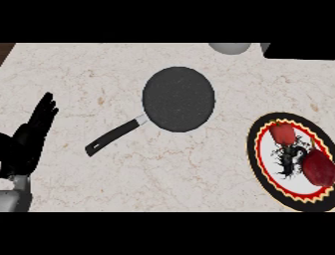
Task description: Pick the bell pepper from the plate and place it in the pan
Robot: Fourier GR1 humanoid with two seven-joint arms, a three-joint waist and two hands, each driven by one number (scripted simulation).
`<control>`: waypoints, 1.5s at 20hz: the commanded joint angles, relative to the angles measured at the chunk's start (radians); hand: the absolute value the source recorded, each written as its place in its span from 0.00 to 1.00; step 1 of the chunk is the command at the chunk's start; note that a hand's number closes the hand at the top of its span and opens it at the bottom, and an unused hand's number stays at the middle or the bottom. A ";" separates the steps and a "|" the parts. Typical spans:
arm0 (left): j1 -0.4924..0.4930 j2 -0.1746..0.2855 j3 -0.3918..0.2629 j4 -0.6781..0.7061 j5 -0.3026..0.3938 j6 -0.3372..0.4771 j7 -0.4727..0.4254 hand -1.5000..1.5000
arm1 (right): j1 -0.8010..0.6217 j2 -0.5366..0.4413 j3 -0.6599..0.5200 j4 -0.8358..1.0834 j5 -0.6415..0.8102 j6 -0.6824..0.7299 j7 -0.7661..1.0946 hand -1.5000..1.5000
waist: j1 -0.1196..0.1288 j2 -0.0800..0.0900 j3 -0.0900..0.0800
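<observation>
**Counter status, head view**

1. Bell pepper [320,168]: dark red, rounded. It lies on the plate [261,160], lower-right part, and overlaps the plate's inner rim on that side. A thin dark stem runs from it up-left toward the plate's middle.
2. Plate: white centre w/ a black figure, ringed by a red, yellow & black border. It sits at the counter's [75,84] right side. A brighter red patch [281,133] shows in its upper part; cannot tell whether that is an item or part of the pattern.
3. Pan [178,98]: black, round, approx. at counter centre, well apart from the plate and up-left of it. Handle [114,135] points down-left. Nothing lies in the pan.
4. Left hand [23,142]: at the view's left edge, fingers straight & spread apart, pointing up, holding nothing. It is well apart from the pan handle.
5. Right hand: only just visible, at the view's right edge.
6. Far edge: a grey rounded object [229,48] and a black object [306,50], both cut off by the view.
</observation>
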 commanded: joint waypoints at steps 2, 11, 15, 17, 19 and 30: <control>0.072 -0.020 -0.038 -0.050 -0.072 0.038 -0.004 0.50 | -0.011 0.062 -0.067 0.141 -0.114 0.063 -0.022 0.00 | -0.017 -0.007 0.008; 0.146 0.012 -0.083 -0.066 -0.119 0.020 0.022 0.50 | 0.227 0.096 -0.268 0.445 -0.215 -0.097 0.136 0.00 | -0.039 -0.008 0.009; 0.152 -0.003 -0.100 -0.069 -0.141 0.027 0.032 0.50 | 0.334 -0.095 -0.217 0.487 -0.105 0.091 0.114 0.00 | -0.036 -0.007 0.008; 0.163 -0.002 -0.104 -0.108 -0.142 0.030 0.053 0.50 | 0.347 -0.150 -0.154 0.481 -0.003 0.088 0.115 0.00 | -0.025 -0.008 0.007; 0.129 0.012 -0.094 -0.116 -0.146 0.021 0.077 0.50 | 0.329 -0.216 -0.154 0.445 -0.008 0.148 0.180 0.00 | -0.031 -0.009 0.007; 0.174 -0.029 -0.115 -0.121 -0.181 0.020 0.050 0.50 | 0.129 -0.343 -0.077 0.406 -0.032 0.492 0.343 0.00 | -0.022 -0.009 0.007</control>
